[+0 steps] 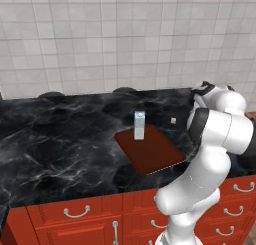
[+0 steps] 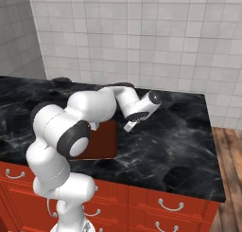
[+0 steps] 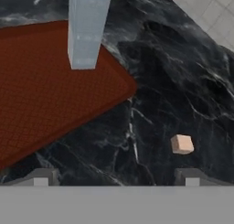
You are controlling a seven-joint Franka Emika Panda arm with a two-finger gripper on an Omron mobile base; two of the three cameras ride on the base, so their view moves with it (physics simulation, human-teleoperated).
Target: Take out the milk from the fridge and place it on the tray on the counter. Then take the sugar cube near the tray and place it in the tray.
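Observation:
The milk [image 1: 139,125] stands upright on the reddish-brown tray [image 1: 152,151], near its far corner, on the black marble counter [image 1: 60,139]. In the hand view the milk [image 3: 87,29] rises at the top over the tray [image 3: 45,95]. The sugar cube [image 3: 182,144], small and pale tan, lies on bare counter to the right of the tray's corner, just above my right fingertip [image 3: 189,176]. My gripper [image 3: 115,177] is open, fingers wide apart with nothing between them, hovering over the counter beside the tray. From the left base, the sugar cube [image 1: 173,120] sits right of the carton. The fridge is out of view.
A white tiled wall [image 1: 125,39] backs the counter. Red drawers with silver handles [image 1: 76,212] run below its front edge. The counter ends at the right [image 2: 210,146] above wooden floor [image 2: 229,146]. Two dark round objects [image 1: 125,90] sit along the back edge.

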